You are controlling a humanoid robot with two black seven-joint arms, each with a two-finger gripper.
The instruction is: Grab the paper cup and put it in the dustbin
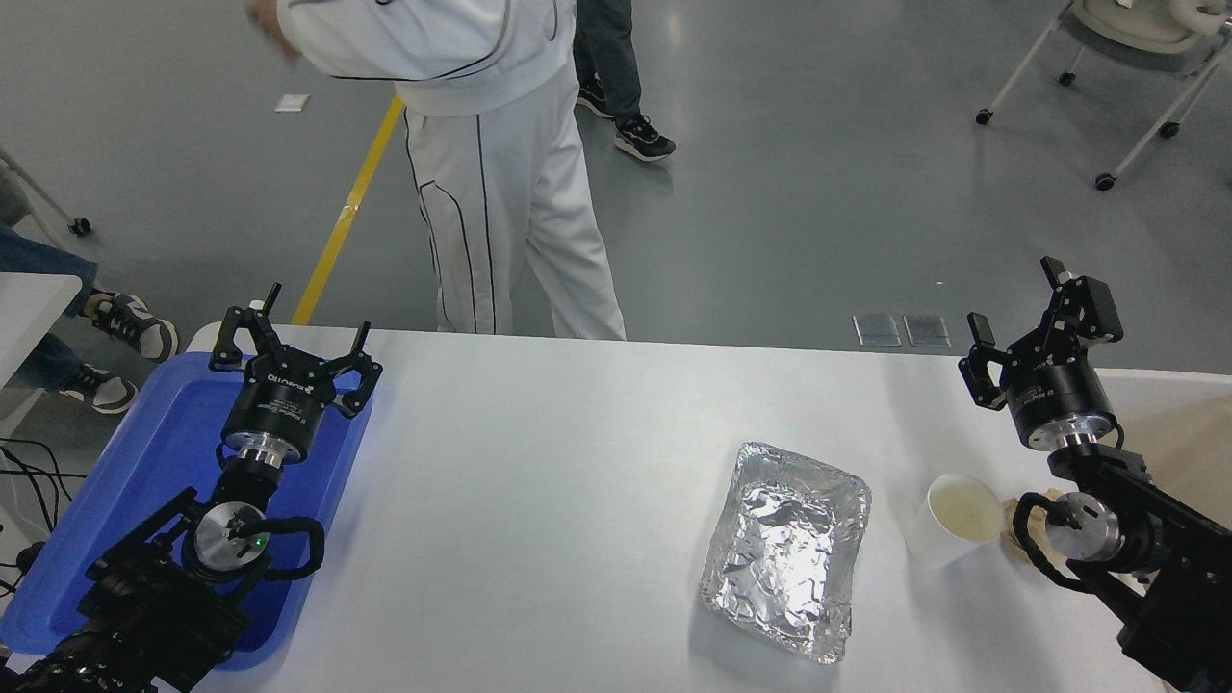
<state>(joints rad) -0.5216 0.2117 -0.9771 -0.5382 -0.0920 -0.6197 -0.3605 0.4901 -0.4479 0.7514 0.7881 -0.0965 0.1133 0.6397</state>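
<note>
Here, the white paper cup [953, 520] stands upright, cream inside.

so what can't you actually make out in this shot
- Dustbin, head view: only a beige patch with an off-white rim shows at the right edge; the black right arm and the frame hide the rest.
- Tan crumpled object behind the small white paper cup: mostly covered by cup and arm.
- Blue plastic tray: left arm overlaps it.

White paper cup [953, 521], silver foil tray [787, 549], blue tray [154, 452].
</note>
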